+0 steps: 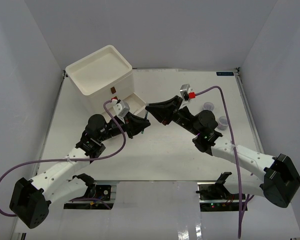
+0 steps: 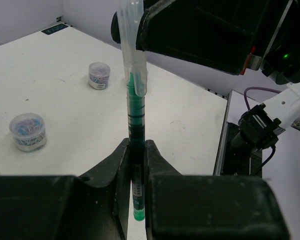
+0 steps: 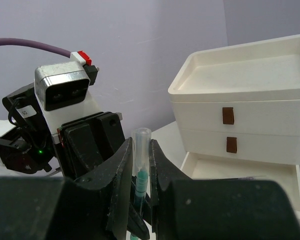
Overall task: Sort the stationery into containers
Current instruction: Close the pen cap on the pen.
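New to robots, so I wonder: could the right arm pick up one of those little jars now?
Probably not yet: the right arm has its jaws shut on the green pen, which the left arm grips too. The jars sit unblocked nearby.

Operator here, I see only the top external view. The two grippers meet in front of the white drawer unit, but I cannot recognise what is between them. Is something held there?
Observer: Yes. The left wrist view shows the left gripper shut on the barrel of a green pen.
Operator: And the right gripper, please?
Observer: Its wrist view shows the right gripper shut on the same pen, at its clear cap.
Operator: Are the drawers above the open bottom drawer closed?
Observer: Yes, the right wrist view shows both upper drawers shut, their brown handles facing the camera.
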Robot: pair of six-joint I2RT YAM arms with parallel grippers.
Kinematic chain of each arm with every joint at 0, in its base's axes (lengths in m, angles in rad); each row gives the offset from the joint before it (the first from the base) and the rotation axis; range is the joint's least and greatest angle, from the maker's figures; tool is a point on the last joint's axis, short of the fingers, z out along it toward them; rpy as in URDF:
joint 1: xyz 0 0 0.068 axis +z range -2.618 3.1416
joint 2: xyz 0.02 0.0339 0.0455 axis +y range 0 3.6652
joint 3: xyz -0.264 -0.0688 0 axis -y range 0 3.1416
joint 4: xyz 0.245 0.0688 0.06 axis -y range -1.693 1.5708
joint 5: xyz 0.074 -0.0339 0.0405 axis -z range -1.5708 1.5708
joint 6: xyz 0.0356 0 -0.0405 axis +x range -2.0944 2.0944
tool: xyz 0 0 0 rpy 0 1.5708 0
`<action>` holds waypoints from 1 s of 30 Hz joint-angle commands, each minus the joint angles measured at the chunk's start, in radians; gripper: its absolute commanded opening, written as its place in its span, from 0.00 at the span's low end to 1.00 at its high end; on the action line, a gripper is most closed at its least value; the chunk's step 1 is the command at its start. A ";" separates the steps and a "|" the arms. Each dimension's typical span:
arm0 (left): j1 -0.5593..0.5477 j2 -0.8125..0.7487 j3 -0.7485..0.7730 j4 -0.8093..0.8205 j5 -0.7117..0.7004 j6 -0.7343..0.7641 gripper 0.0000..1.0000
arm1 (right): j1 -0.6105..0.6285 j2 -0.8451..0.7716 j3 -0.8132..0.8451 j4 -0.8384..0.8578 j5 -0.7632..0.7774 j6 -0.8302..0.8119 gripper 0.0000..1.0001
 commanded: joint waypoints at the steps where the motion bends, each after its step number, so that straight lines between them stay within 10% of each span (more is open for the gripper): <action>1: 0.006 -0.040 -0.009 0.082 0.018 -0.019 0.10 | 0.010 0.012 -0.012 0.067 -0.004 0.005 0.13; 30: 0.006 -0.091 -0.081 0.193 -0.026 -0.008 0.13 | 0.028 0.042 -0.024 0.041 0.002 0.009 0.15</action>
